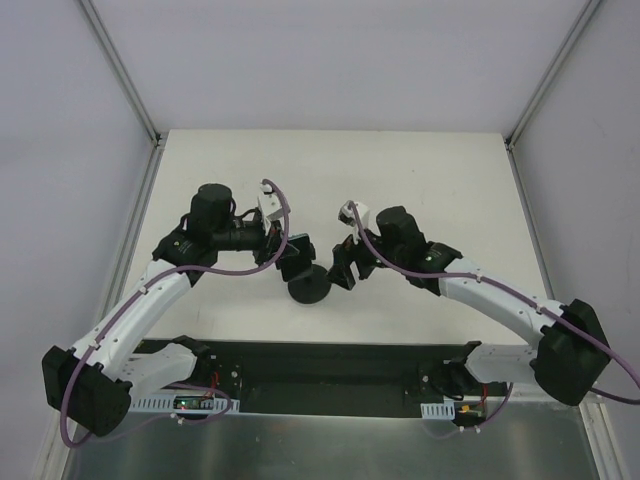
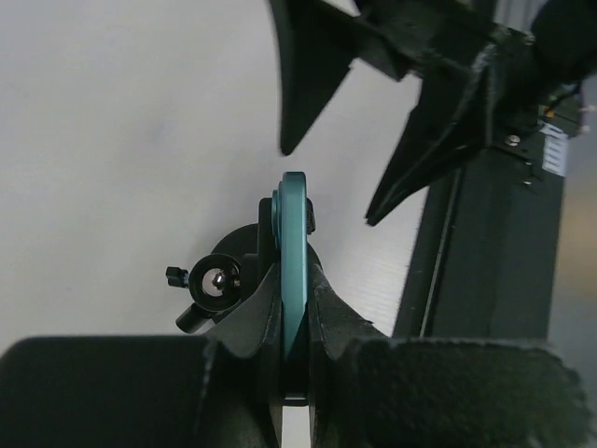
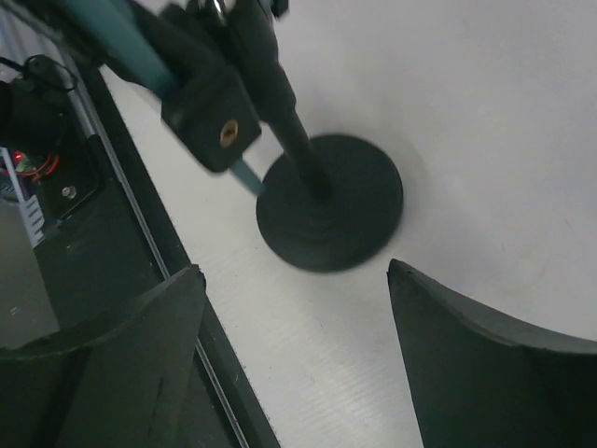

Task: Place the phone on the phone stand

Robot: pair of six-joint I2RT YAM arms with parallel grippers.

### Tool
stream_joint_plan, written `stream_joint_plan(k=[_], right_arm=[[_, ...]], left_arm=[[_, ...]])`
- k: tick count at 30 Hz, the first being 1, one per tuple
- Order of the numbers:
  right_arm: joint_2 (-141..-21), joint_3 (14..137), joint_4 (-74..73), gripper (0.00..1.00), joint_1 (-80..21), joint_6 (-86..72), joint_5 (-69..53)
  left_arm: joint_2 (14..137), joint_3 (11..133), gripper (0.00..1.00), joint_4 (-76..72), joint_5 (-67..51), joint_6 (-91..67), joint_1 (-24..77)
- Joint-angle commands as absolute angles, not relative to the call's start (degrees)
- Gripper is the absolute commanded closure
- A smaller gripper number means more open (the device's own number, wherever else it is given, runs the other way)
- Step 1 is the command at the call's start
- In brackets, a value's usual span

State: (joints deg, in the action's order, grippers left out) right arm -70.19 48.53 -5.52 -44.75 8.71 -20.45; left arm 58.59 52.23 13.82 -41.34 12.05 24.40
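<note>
The phone (image 2: 296,215) shows edge-on with a teal rim, upright between my left gripper's (image 2: 295,275) fingers, which are shut on it. The phone stand has a round black disc base (image 3: 331,201), a thin stem (image 3: 291,135) and a clamp head (image 3: 210,117). The phone's teal edge (image 3: 126,42) runs against the clamp head; I cannot tell whether it is seated. In the top view my left gripper (image 1: 290,258) is just left of the stand's base (image 1: 310,288). My right gripper (image 3: 294,271) is open and empty, close to the base's right side (image 1: 345,268).
The black mounting strip (image 3: 121,271) runs along the table's near edge, right beside the stand. The right gripper's open fingers (image 2: 420,159) hang just beyond the phone in the left wrist view. White enclosure walls stand at the left, right and back.
</note>
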Motion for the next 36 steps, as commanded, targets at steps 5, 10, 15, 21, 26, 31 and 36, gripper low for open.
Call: stream_joint_plan(k=[5,10,15,21,26,31,36], right_arm=[[-74.8,50.5,12.5,0.23,-43.5,14.4,-42.1],[-77.3,50.1,18.3,0.31,-43.7,11.0,-48.1],[-80.3,51.2,20.2,0.51,-44.5,6.1,-48.4],[-82.0,51.1,22.8,0.99,-44.6,0.4,-47.7],[-81.3,50.2,23.4,0.49,-44.1,0.2,-45.8],[-74.8,47.0,19.6,0.15,-42.0,-1.0,-40.4],[-67.9,44.1,11.8,0.11,-40.3,2.1,-36.0]], left_arm=[[60.6,53.7,1.00,7.0,-63.9,15.9,24.8],[60.7,51.9,1.00,3.2,-63.5,15.7,25.3],[59.6,49.8,1.00,0.6,-58.5,16.0,27.2],[55.6,46.8,1.00,0.5,-47.7,18.5,29.8],[53.8,46.1,1.00,0.8,-46.1,18.7,30.1],[51.2,45.8,1.00,1.1,-37.7,17.4,30.0],[52.2,47.5,1.00,3.7,-18.6,14.1,29.4]])
